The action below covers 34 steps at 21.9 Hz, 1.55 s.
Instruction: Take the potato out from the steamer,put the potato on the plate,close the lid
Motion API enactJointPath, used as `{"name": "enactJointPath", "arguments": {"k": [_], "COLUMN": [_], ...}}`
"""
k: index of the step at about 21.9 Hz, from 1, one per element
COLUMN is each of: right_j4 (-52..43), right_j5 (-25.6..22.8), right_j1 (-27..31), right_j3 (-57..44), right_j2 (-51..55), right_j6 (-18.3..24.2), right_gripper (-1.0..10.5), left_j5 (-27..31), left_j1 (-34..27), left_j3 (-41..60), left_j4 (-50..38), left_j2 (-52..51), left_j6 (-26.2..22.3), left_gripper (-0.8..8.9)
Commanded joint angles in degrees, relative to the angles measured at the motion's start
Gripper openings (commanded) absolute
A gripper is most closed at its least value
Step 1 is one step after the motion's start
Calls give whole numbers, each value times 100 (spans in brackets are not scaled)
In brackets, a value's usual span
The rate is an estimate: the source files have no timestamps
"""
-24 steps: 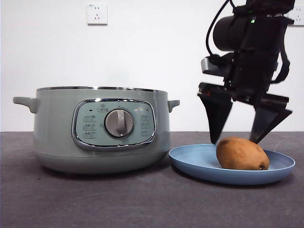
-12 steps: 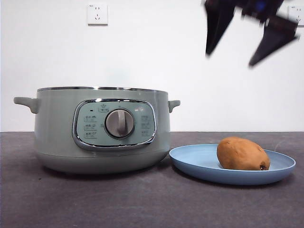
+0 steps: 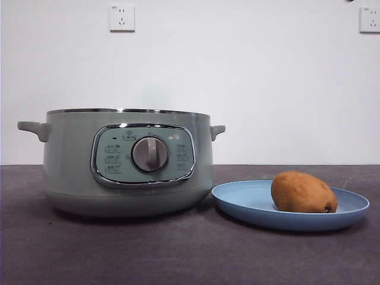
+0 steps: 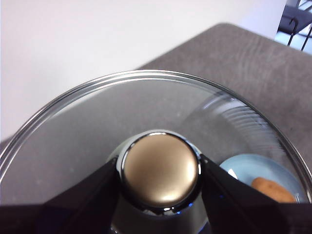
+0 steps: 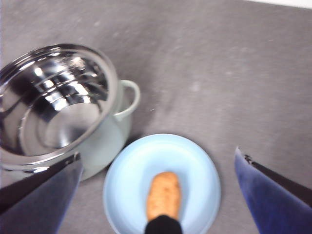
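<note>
Potato (image 3: 303, 192) lies on plate (image 3: 249, 205) beside open steamer (image 3: 71, 160); left gripper (image 4: 160, 171) pinches lid (image 4: 87, 126) knob; right gripper (image 5: 156, 195) spread wide above plate

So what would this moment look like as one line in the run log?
potato: on plate | steamer: open | lid: held by left gripper | right gripper: open, above plate
</note>
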State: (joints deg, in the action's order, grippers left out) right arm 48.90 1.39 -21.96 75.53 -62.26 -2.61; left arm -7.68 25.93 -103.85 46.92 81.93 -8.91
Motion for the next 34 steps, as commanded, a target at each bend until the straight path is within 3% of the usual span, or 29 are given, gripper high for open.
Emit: {"name": "enactJointPath", "arguments": {"k": [1, 10, 20, 34], "right_j4": [153, 415, 415, 415], "right_j5": [-107, -179, -179, -179], "right_j1": [107, 435, 435, 435], "right_j3": [9, 9, 9, 9], "right_j2": [90, 114, 114, 114], "right_j6": [-57, -55, -57, -59], "right_gripper": [535, 535, 535, 535], "left_j5": [-9, 15, 0, -83], "left_j1": [-4, -26, -225, -229], "left_j3": [483, 2232, 3158, 3418], "left_j4": [-616, -1891, -2546, -2933], "left_j2": [-68, -70, -70, 35], "left_j6": [142, 295, 466, 619], "left_gripper": [-8, -8, -8, -9]}}
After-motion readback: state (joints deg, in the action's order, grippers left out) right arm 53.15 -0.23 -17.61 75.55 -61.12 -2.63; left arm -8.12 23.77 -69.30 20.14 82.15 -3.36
